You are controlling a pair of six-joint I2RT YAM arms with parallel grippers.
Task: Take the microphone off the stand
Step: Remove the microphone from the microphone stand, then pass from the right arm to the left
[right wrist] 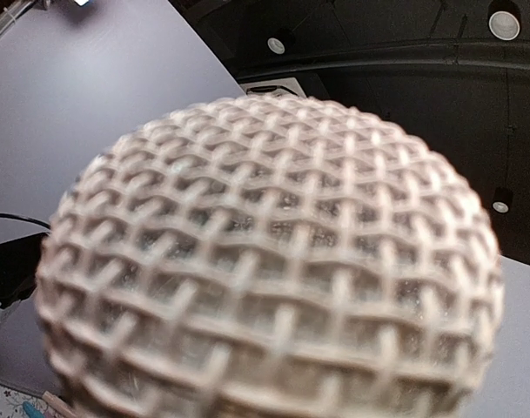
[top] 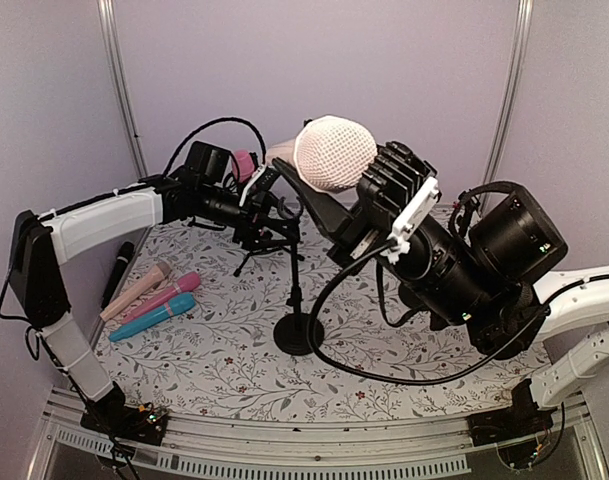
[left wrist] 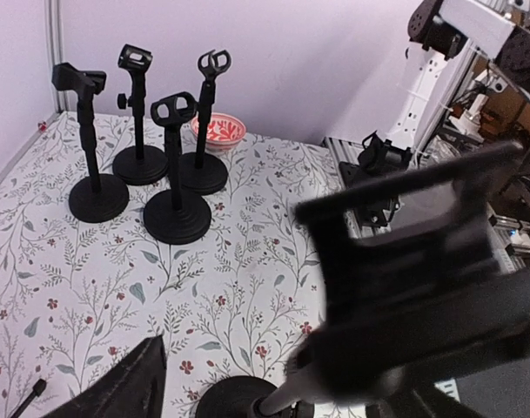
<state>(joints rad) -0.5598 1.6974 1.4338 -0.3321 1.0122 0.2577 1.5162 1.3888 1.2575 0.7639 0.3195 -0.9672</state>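
Left arm (top: 104,225) reaches flat across from the left edge, wrist level, and the left gripper (top: 256,198) shows its fingers (left wrist: 117,387) spread well apart. Right arm (top: 574,290) rides high, wrist tilted upward, right gripper (top: 324,200) pinched on the microphone (top: 334,152), whose head sits between its fingers, near the palm.

Was a lab robot cell: plain panel walls (top: 44,100), aluminium frame posts (top: 121,80), floral-covered tabletop (top: 224,362), slotted metal strip (left wrist: 419,87) at 6 o'clock.

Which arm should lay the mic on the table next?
Left, probably, after taking the mic over from the right: the right gripper is shut on the mic, high above the stand. The left gripper is open beside the stand's top, holding nothing.
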